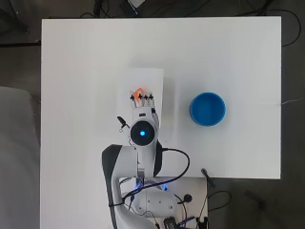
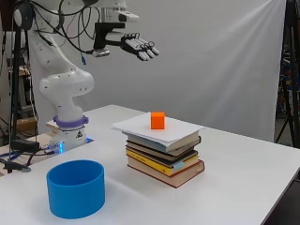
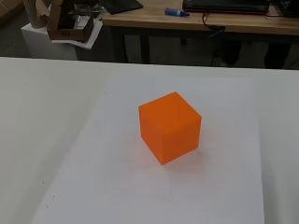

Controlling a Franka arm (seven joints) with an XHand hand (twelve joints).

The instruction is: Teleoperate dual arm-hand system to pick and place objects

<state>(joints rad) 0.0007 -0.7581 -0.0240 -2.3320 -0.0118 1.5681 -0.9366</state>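
Note:
An orange cube (image 2: pixel 158 120) rests on a white sheet (image 2: pixel 176 130) that tops a stack of books (image 2: pixel 164 159). The wrist view shows the cube (image 3: pixel 169 126) close up, alone on the sheet. My hand (image 2: pixel 138 47) hovers high above the stack, fingers straight and spread, holding nothing. From overhead the hand (image 1: pixel 142 102) partly covers the cube (image 1: pixel 138 92), which peeks out between the fingertips. A blue round container (image 1: pixel 208 109) stands on the table to the right of the stack; in the side view it (image 2: pixel 75 188) sits near the front.
The white table (image 1: pixel 81 71) extends on all sides of the stack. Cables and the arm's base crowd the bottom edge of the overhead view. Desks and clutter in the room show beyond the table in the wrist view.

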